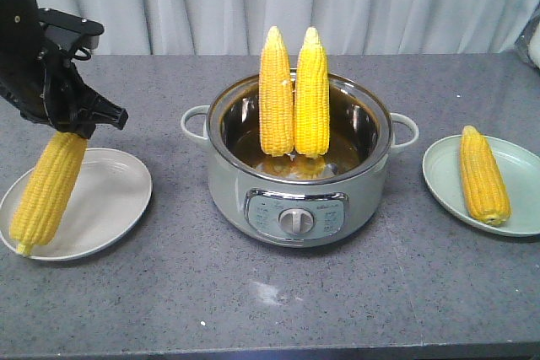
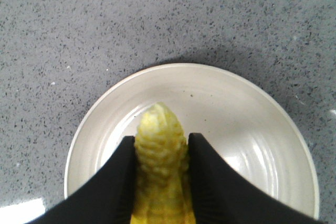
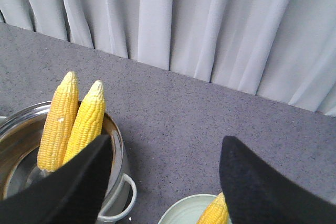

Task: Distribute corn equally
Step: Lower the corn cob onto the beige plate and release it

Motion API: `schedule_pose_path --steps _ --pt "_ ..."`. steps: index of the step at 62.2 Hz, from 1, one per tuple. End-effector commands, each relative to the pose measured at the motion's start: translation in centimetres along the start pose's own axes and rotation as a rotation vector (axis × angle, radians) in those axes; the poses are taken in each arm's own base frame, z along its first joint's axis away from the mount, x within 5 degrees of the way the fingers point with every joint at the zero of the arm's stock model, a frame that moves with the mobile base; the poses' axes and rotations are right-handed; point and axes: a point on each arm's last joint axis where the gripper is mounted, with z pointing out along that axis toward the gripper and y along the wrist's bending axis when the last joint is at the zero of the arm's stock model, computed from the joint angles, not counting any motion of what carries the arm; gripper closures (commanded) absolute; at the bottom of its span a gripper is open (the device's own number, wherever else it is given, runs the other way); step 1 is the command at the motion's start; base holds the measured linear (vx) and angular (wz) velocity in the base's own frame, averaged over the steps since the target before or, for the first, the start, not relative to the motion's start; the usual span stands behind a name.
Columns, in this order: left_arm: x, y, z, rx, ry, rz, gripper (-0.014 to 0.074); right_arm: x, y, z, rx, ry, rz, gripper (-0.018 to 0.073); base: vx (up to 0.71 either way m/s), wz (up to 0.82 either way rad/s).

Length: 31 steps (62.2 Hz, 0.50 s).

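Observation:
My left gripper (image 1: pixel 80 128) is shut on a corn cob (image 1: pixel 49 191) that hangs tip-down over the white plate (image 1: pixel 118 200) at the left. In the left wrist view the cob's pale tip (image 2: pixel 160 135) pokes out between the black fingers (image 2: pixel 115 182), above that plate (image 2: pixel 252 129). Two more corn cobs (image 1: pixel 293 94) stand upright, side by side, in the steel pot (image 1: pixel 295 208) at the centre. A further cob (image 1: pixel 483 174) lies on the pale green plate (image 1: pixel 523 208) at the right. My right gripper (image 3: pixel 165 145) is open and empty, raised between pot and green plate.
The pot has a control dial (image 1: pixel 296 222) on its front and side handles (image 1: pixel 194 121). Grey curtains (image 3: pixel 210 19) close off the far edge of the speckled grey counter (image 1: pixel 253 309).

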Motion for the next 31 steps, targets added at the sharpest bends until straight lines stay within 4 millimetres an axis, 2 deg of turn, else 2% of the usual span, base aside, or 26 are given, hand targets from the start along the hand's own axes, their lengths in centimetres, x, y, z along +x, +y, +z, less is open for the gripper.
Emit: schedule_pose_path --steps 1,20,31 --pt "-0.8 0.45 -2.59 -0.003 -0.13 -0.022 0.0603 -0.49 0.85 -1.32 -0.013 -0.033 -0.021 0.0125 0.0 0.0" --pt "-0.87 0.45 -2.6 -0.002 -0.138 -0.022 0.0599 -0.5 0.85 -1.32 -0.014 -0.033 -0.016 0.0125 0.0 0.0" --pt "-0.9 0.45 -2.6 -0.003 -0.141 -0.015 0.056 -0.5 0.85 -1.32 -0.014 -0.033 -0.016 0.0125 0.0 0.0"
